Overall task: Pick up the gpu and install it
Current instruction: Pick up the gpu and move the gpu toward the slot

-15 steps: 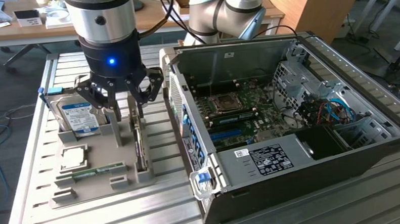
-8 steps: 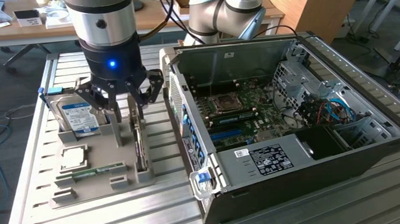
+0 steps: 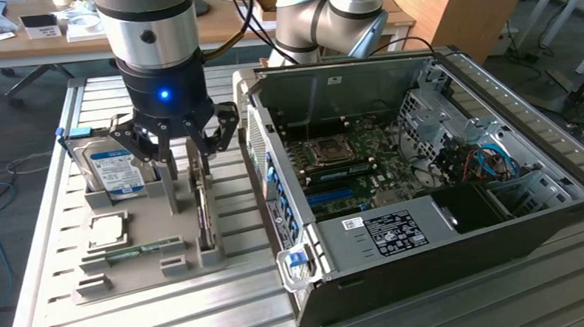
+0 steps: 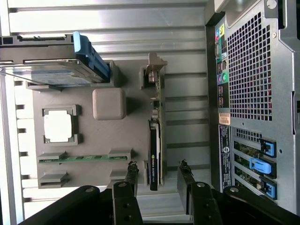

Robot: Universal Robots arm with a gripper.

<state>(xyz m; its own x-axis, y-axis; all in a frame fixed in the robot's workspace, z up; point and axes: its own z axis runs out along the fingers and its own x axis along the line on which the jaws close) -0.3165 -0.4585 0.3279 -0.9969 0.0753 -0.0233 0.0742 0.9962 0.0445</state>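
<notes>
The pincer hangs open over the grey tray, one finger on each side of the gpu, which stands on edge in its slot. I'd call this the pick-up step, with nothing gripped yet. Closing squarely on so thin a card looks like the need. The hard drive stands close by, and the open case crowds the other side.
</notes>
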